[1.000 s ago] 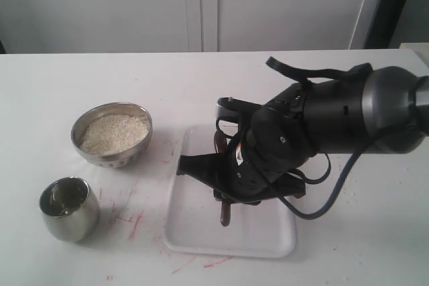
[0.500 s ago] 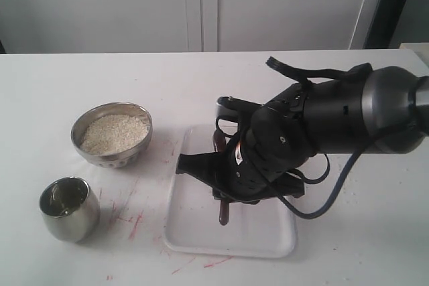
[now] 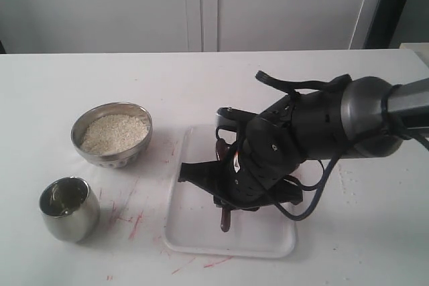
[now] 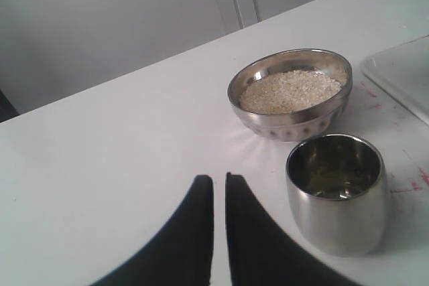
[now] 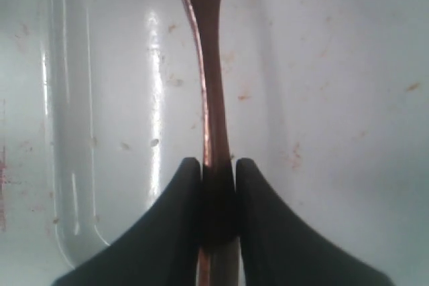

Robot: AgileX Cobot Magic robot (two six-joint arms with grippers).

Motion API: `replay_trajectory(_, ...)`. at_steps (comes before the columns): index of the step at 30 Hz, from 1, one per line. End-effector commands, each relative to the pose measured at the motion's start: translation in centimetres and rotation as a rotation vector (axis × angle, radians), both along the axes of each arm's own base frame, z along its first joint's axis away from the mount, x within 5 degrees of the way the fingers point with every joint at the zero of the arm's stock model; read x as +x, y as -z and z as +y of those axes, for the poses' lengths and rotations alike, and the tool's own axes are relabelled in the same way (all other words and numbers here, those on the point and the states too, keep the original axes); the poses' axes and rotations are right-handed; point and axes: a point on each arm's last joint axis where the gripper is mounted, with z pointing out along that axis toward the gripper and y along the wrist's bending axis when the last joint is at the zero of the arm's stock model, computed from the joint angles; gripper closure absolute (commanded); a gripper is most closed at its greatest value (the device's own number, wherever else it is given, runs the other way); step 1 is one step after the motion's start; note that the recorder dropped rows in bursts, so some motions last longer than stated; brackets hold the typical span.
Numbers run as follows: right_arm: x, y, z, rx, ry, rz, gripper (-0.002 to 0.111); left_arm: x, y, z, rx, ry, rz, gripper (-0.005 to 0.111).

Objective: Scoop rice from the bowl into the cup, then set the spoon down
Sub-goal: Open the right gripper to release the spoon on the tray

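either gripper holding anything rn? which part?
The right gripper has its fingers shut on the spoon, on the thin handle. The left gripper holds nothing.

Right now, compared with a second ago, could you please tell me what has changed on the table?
The right arm swung slightly leftward and lower in the exterior view. Its end effector, closed on the spoon handle over the tray, seems to have carried the spoon's end a little toward the tray's near edge. The bowl, rice and cup stayed put.
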Motion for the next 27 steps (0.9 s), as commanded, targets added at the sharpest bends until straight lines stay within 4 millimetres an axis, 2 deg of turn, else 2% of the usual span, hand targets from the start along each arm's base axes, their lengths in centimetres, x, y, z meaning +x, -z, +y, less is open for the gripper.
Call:
replay_trajectory(1,0.15,0.54,-0.1,-0.003,0.006,0.004,0.108,-0.03,-0.17,-0.02,-0.009,0.004,-0.009,0.092)
replay_trajectory(7,0.27,1.24,-0.02,-0.009,0.006,0.013,0.108,-0.03,-0.17,-0.02,-0.009,0.004,-0.009,0.092)
replay_trajectory(24,0.35,1.19,0.04,-0.003,0.003,0.002,0.108,-0.03,-0.17,-0.02,-0.009,0.004,-0.009,0.092)
replay_trajectory(27,0.34,1.2,0.03,-0.004,0.003,0.003,0.102,-0.03,-0.17,-0.02,-0.009,0.004,-0.009,0.092)
